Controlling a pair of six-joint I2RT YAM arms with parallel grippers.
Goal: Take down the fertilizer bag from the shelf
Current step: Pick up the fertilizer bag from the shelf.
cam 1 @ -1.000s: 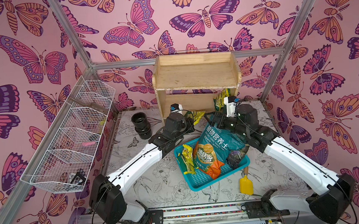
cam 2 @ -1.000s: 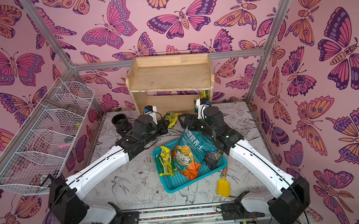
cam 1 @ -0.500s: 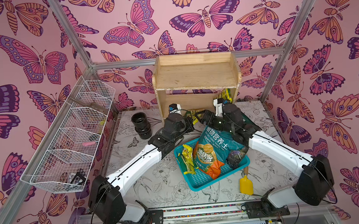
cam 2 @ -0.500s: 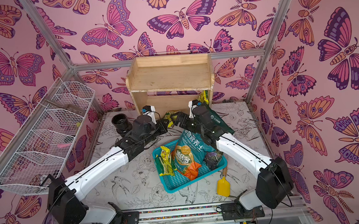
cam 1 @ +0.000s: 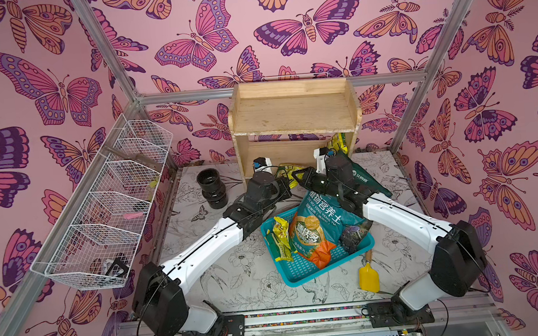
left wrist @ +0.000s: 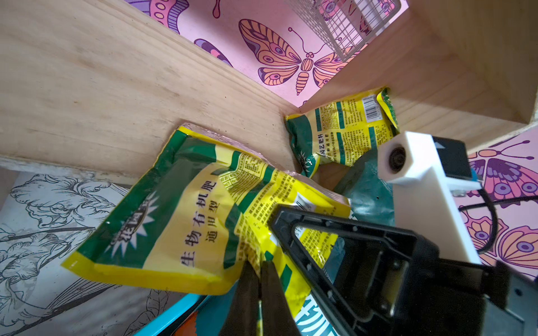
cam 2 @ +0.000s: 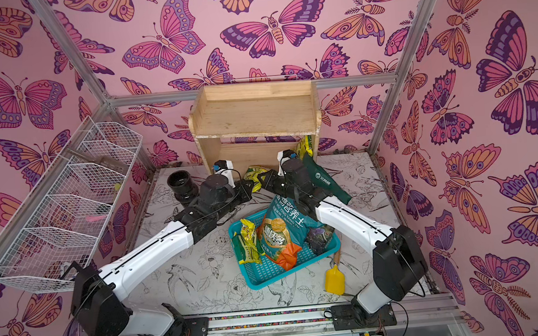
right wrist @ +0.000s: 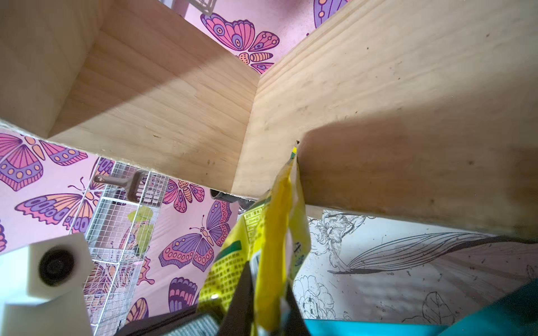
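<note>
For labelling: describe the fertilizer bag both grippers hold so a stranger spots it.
Find the pale wooden shelf at the back. Before its lower tier, the left gripper and right gripper both pinch the yellow-green fertilizer bag. Its twin in the shelf corner and the packet in the teal basket are ungripped.

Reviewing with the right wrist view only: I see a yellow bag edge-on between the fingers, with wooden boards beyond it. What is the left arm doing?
Observer: The left gripper is shut on the same fertilizer bag, beside the right gripper.
Operator: Is it fully out yet?
Observer: Partly; in the left wrist view one end overlaps the lower board of the shelf, the rest is over the table.
Operator: Any more bags inside?
Observer: A second yellow bag stands in the lower tier's corner.
</note>
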